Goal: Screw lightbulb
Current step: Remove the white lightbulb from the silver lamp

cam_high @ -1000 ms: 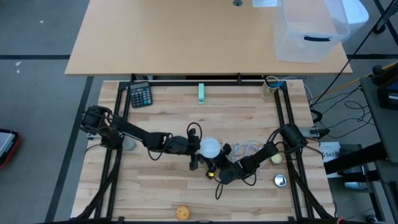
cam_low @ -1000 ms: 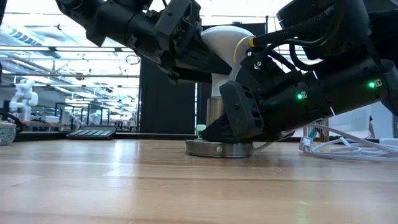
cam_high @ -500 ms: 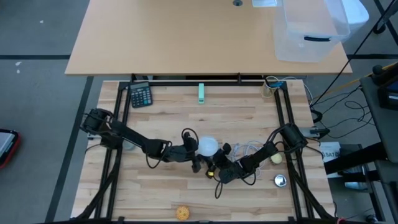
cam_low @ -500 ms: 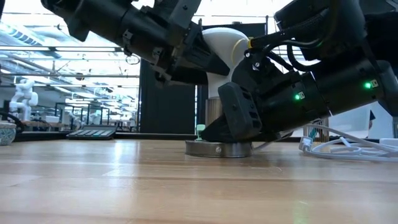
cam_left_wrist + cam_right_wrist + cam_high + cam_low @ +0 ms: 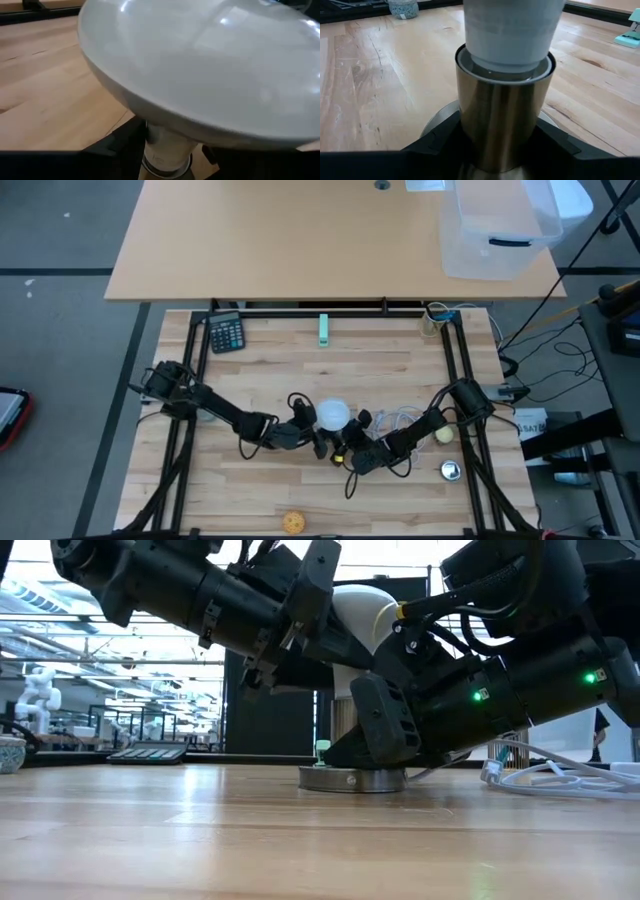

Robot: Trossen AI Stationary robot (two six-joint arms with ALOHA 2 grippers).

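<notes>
Two claws low mid-table: left claw [image 5: 318, 430] round lightbulb [image 5: 333, 417], right claw [image 5: 345, 451] round socket [image 5: 503, 107]

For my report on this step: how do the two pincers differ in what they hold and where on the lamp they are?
The left pincer grips the lightbulb at its narrower neck, under the white globe; the right pincer grips the metal socket below it, near the round base on the table. The left one comes from the left side, the right one from the right. Both are shut on their part and meet at the same lamp.

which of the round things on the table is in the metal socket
The lightbulb, standing in the socket between both grippers; the yellowish ball and orange ball lie loose.
</notes>
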